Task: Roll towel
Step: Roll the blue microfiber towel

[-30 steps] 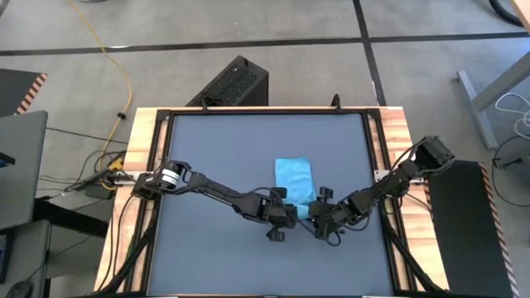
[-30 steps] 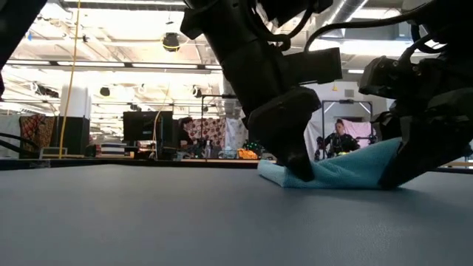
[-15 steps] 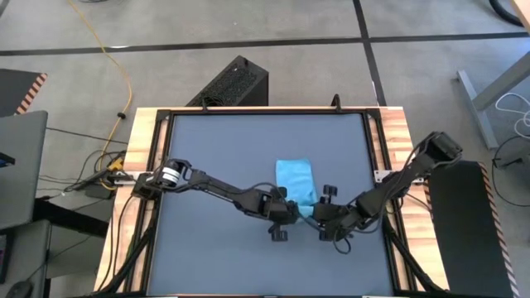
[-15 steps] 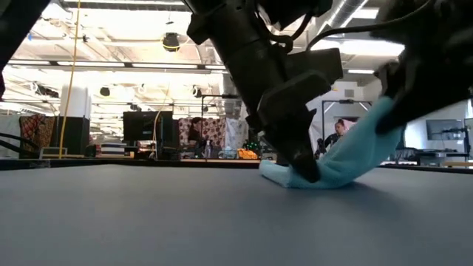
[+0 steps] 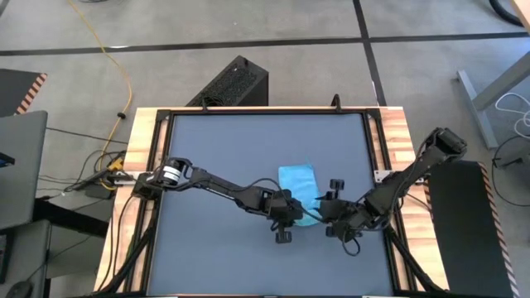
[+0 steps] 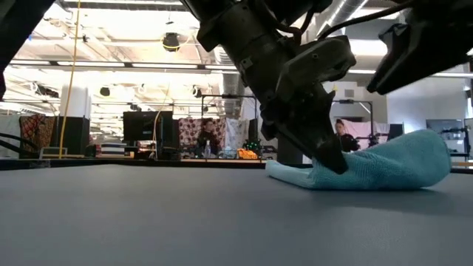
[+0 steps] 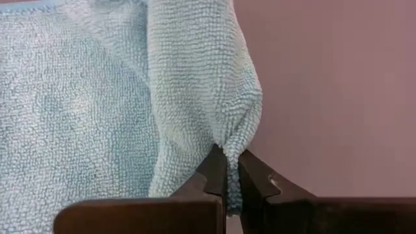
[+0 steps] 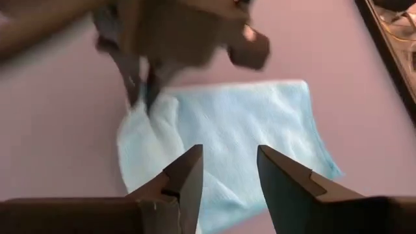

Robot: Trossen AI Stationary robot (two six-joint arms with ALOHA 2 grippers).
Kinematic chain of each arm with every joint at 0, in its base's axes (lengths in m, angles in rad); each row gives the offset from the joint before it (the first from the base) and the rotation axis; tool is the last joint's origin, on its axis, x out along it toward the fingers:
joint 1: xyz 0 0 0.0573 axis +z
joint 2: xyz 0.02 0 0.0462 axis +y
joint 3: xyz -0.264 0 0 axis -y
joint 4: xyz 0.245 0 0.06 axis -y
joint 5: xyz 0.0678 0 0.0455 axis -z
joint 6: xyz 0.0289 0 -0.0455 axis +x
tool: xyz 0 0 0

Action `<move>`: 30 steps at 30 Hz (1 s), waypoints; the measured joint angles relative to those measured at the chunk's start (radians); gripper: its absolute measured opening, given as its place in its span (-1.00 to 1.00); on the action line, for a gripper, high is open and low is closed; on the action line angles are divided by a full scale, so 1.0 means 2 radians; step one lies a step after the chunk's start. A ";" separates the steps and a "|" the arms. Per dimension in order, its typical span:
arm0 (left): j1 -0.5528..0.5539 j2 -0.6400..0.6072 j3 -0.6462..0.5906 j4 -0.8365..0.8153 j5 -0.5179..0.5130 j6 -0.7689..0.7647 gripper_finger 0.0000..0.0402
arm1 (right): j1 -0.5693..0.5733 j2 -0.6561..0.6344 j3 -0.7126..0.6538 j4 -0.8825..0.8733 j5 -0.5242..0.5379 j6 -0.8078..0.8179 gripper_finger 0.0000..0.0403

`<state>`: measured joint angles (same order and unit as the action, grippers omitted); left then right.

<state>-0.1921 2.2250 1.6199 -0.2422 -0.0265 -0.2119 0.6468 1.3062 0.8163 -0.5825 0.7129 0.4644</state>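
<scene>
The small sky-blue soft cloth towel [image 5: 297, 187] lies on the dark grey worktop [image 5: 215, 157]. The left gripper [image 7: 226, 179] pinches its folded edge tight. The right wrist view shows the right gripper [image 8: 227, 170] with fingers parted and empty.

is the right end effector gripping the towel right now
No, the right end effector has open fingers with nothing between them, above the towel.
</scene>
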 joint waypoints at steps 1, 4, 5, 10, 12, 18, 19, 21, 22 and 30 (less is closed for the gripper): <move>0.000 0.000 0.000 0.000 0.000 0.000 -1.00 | 0.001 0.000 0.001 -0.015 -0.002 0.001 -0.15; 0.000 0.000 0.000 -0.001 0.004 -0.005 -1.00 | 0.009 0.000 0.001 -0.033 -0.022 0.006 -0.15; 0.001 0.000 0.000 -0.001 0.007 -0.007 -1.00 | 0.013 0.001 0.002 -0.031 -0.029 0.009 -0.15; 0.003 0.001 0.001 -0.006 0.030 -0.019 -1.00 | 0.055 0.002 0.002 -0.007 -0.035 0.005 -0.15; 0.004 0.001 0.001 -0.005 0.042 -0.022 -1.00 | 0.067 0.002 0.002 -0.002 -0.028 0.003 -0.15; 0.006 0.001 0.001 -0.002 0.058 -0.030 -1.00 | 0.071 0.020 0.002 0.027 -0.077 0.005 -0.15; 0.006 0.001 0.001 -0.001 0.053 -0.032 -1.00 | 0.071 0.024 0.002 0.027 -0.077 0.021 -0.15; 0.007 0.000 0.000 0.001 0.032 -0.031 -1.00 | 0.062 0.029 0.002 0.011 -0.059 0.094 -0.15; 0.007 -0.002 0.000 0.001 0.011 -0.029 -1.00 | 0.055 0.028 0.001 -0.006 -0.047 0.135 -0.15; 0.004 -0.024 -0.001 0.013 -0.054 0.019 -1.00 | 0.036 -0.031 0.001 -0.132 0.022 0.212 -0.15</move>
<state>-0.1835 2.1766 1.6178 -0.2171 -0.1354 -0.1741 0.7192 1.2443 0.8179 -0.8463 0.7562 0.8882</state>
